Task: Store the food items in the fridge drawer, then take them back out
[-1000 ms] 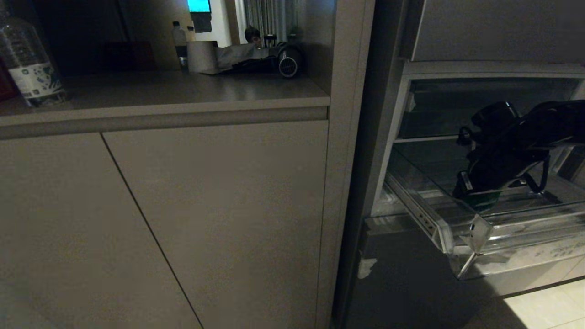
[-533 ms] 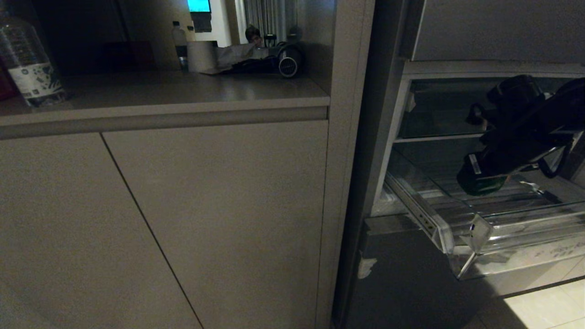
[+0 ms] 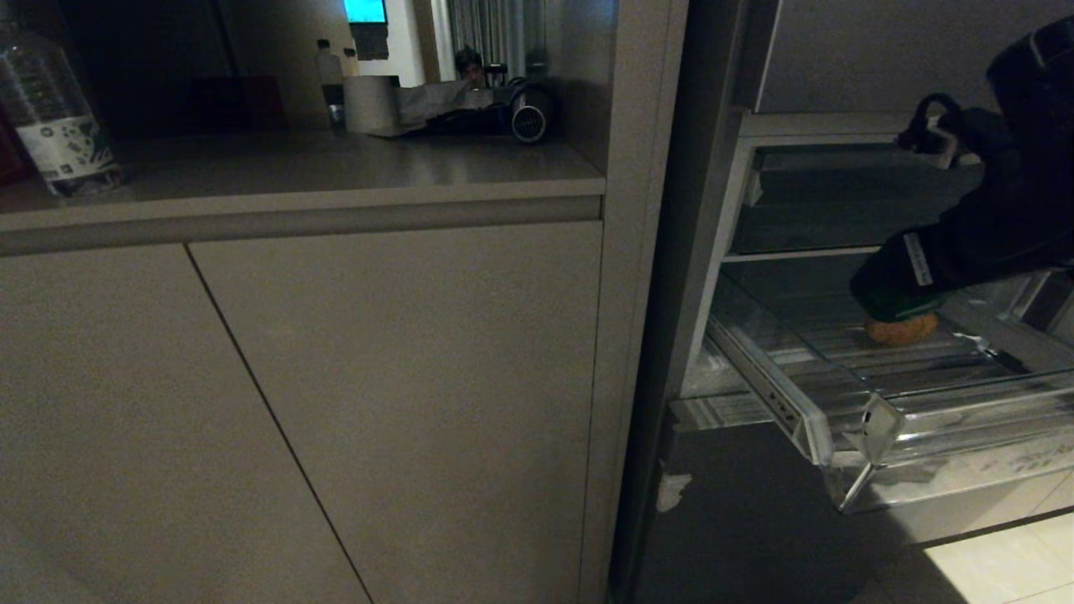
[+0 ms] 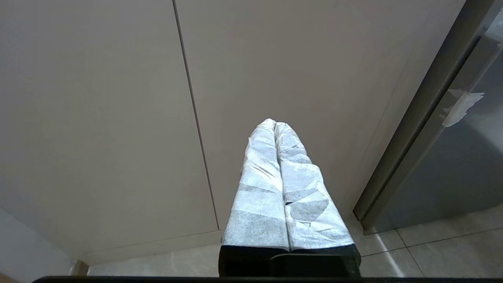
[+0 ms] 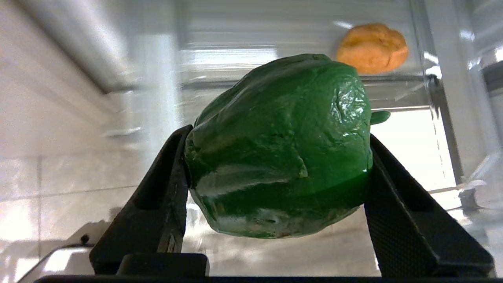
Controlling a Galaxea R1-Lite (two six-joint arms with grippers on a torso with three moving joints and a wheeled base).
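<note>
A glossy green pepper [image 5: 283, 149], lumpy and creased with a short stem nub, is clamped between the two black textured fingers [image 5: 397, 220] of the right gripper [image 5: 275, 165]; the jaws are spread wide and pressed against both sides of it. In the head view the right gripper [image 3: 894, 294] is seen raised above the pulled-out drawer [image 3: 847, 403], with only a dark green edge of the pepper [image 3: 881, 309] visible under it. The drawer is clear ribbed plastic with shiny walls and a metal slide rail along its side. A matte, rough brown potato [image 3: 902, 329], oval in shape, is lying on the ribbed drawer floor, directly beneath the gripper in the head view; in the right wrist view the potato [image 5: 372, 47] is seen right at the upper right edge of the held pepper. The drawer sits in a grey fridge [image 3: 839, 59] with smooth flat panels.

The left gripper [image 4: 275, 125] is parked low in front of plain beige cabinet doors [image 4: 118, 98], its two fingers [image 4: 259, 188] wrapped in crinkled white tape and pressed together with nothing between them. A clear plastic bottle [image 3: 50, 117] with a printed label is standing on the smooth counter [image 3: 294, 168] at far left.
</note>
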